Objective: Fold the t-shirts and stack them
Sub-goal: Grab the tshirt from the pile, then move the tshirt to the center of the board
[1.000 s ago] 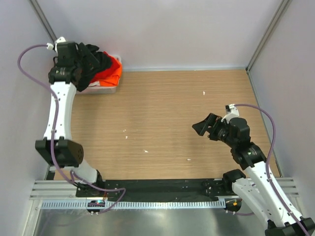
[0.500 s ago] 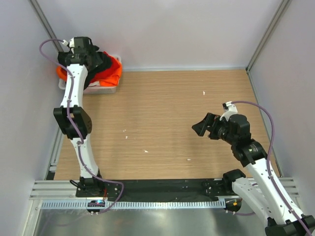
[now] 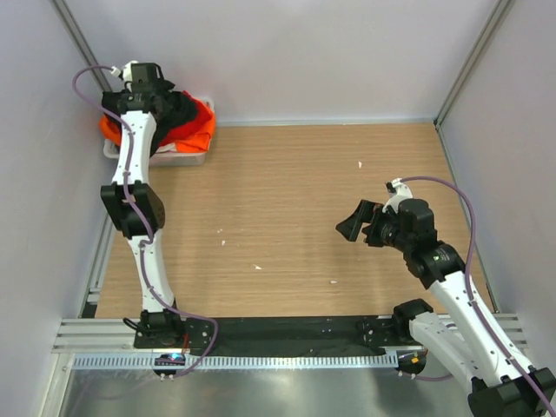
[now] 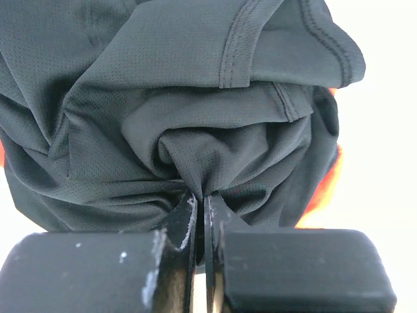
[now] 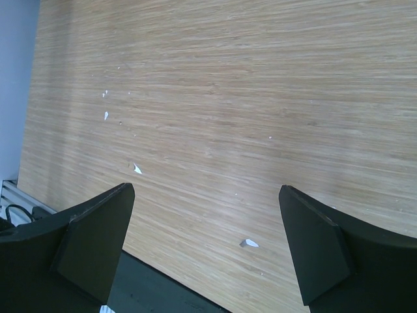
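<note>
L gripper (image 4: 201, 203) pinches a bunched fold of black soft-knit t-shirt (image 4: 195, 117), heaped w/ bright orange t-shirt (image 3: 203, 127) in white plastic tub (image 3: 179, 159), far-left corner. Judged light, limp, slippery: hem or shoulder seam grips better. R gripper (image 3: 354, 228) wide open, empty.

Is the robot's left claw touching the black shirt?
Touching. The left wrist view shows the left claw pinched shut on a bunched fold of the black shirt, with the cloth gathered right into it.
</note>
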